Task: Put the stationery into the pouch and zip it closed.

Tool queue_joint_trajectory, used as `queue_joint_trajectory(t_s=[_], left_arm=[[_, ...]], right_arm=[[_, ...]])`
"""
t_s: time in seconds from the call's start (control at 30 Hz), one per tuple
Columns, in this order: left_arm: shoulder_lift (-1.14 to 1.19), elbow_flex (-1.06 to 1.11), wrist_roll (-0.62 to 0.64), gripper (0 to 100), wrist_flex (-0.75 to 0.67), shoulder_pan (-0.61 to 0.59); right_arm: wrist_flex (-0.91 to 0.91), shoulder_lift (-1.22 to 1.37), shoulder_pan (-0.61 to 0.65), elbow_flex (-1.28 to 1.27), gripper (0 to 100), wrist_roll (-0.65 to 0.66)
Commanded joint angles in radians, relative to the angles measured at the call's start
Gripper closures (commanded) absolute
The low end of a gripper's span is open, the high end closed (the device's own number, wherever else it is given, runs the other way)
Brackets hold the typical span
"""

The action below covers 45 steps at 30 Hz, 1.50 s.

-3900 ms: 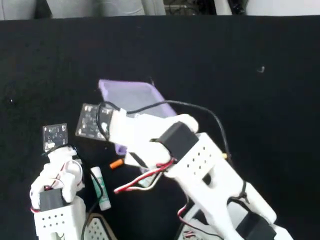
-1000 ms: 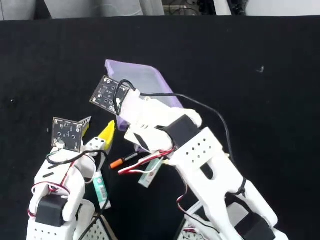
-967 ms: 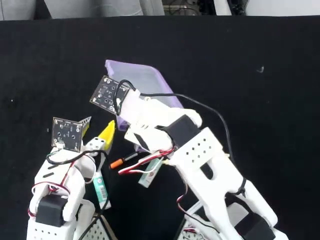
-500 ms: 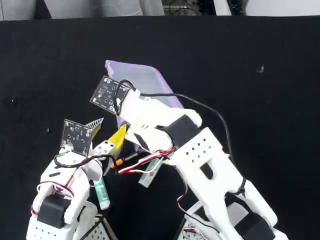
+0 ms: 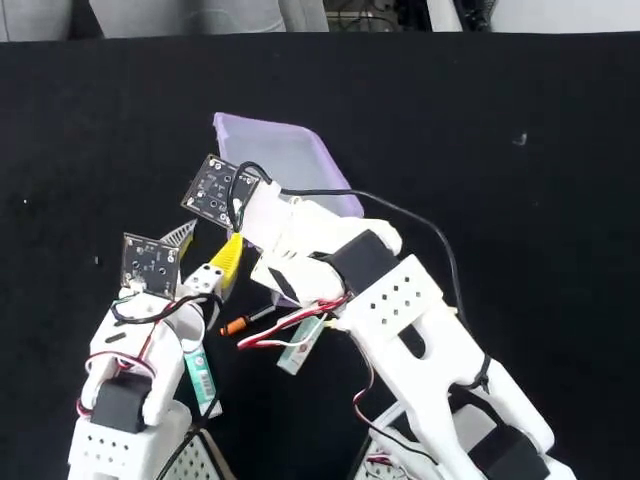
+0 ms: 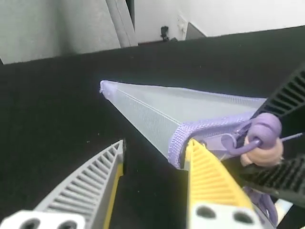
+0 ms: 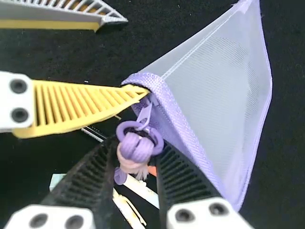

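High view: a lilac pouch [image 5: 285,165] of fine see-through mesh, roughly rectangular, sits upper left of centre on a matte black surface [image 5: 500,200]. Two white plastic arms enter from the bottom edge. The right arm, the larger in frame, runs from the lower right up to the pouch's near corner. The left arm stands at lower left, and the left gripper [image 5: 214,234] is just beside that same corner. Outside the pouch, on the surface below it, lie several items. A slim pen [image 5: 235,326] with an orange cap lies between the arms. A green and white cylindrical glue stick [image 5: 201,375] lies beside the left arm. A flat white pack [image 5: 298,352] lies partly under the right arm's red and white wires.

Left wrist view: the left gripper is partly open and holds nothing. Its fingers are wedge-shaped with ribbed faces, one yellow and one grey. The yellow fingertip touches the thick woven lilac edging at the pouch's corner. The grey finger stands apart over bare surface. The mesh slopes up to that corner like a tent.

Right wrist view: the right gripper [image 7: 137,148] has two black ribbed fingers closed on the zipper pull [image 7: 136,143]. The pull is a round lilac bead with a paler peach bead beneath it, strung on a lilac cord at the pouch's corner.
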State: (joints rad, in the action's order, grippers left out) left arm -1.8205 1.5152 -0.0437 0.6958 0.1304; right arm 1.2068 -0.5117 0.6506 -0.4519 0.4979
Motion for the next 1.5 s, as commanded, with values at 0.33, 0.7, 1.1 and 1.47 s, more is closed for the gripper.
queue_joint_trajectory(t_s=[0.33, 0.7, 1.1, 1.47], left_arm=[[-0.002, 0.119, 0.008, 79, -0.173, 0.022], [-0.002, 0.159, 0.008, 98, -0.218, 0.143], [-0.003, 0.159, 0.008, 97, -0.213, 0.139], [-0.003, 0.157, 0.015, 97, -0.216, -0.058]], right_arm=[[-0.014, -0.024, -0.009, 0.007, 98.7, -0.009], [-0.014, -0.025, -0.009, -0.018, 98.7, -0.005], [-0.014, -0.025, -0.029, -0.019, 98.7, -0.008], [-0.014, -0.025, -0.235, -0.018, 98.7, -0.003]])
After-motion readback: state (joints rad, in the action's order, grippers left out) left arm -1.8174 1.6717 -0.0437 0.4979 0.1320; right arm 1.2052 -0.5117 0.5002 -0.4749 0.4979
